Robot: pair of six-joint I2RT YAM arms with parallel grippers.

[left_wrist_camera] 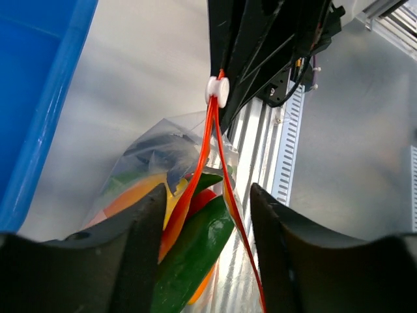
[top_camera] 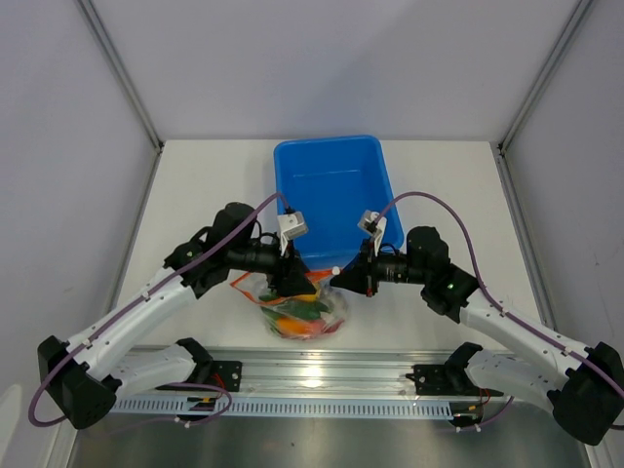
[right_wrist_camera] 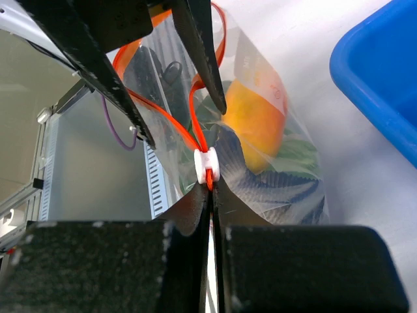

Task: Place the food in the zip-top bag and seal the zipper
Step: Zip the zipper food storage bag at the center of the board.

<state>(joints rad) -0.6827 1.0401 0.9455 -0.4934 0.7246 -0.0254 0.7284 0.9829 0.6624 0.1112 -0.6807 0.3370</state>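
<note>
The clear zip-top bag [top_camera: 304, 312] lies just in front of the blue tub, holding the food: a green chili [left_wrist_camera: 195, 254], an orange-yellow pepper [right_wrist_camera: 257, 127] and a grey fish [right_wrist_camera: 287, 192]. Its red-orange zipper [left_wrist_camera: 207, 140] is parted into two strips that meet at a white slider [right_wrist_camera: 208, 165]. My right gripper [right_wrist_camera: 210, 189] is shut on the zipper's end right behind the slider. My left gripper [left_wrist_camera: 207, 195] is open, its fingers [right_wrist_camera: 203, 59] astride the bag's mouth with the two strips between them. In the top view both grippers, left [top_camera: 292, 283] and right [top_camera: 343, 277], meet over the bag.
The blue tub [top_camera: 331, 180] stands just behind the bag, and its rim shows in the left wrist view [left_wrist_camera: 32, 98]. The metal rail [top_camera: 312, 375] with the arm bases runs along the near edge, close to the bag.
</note>
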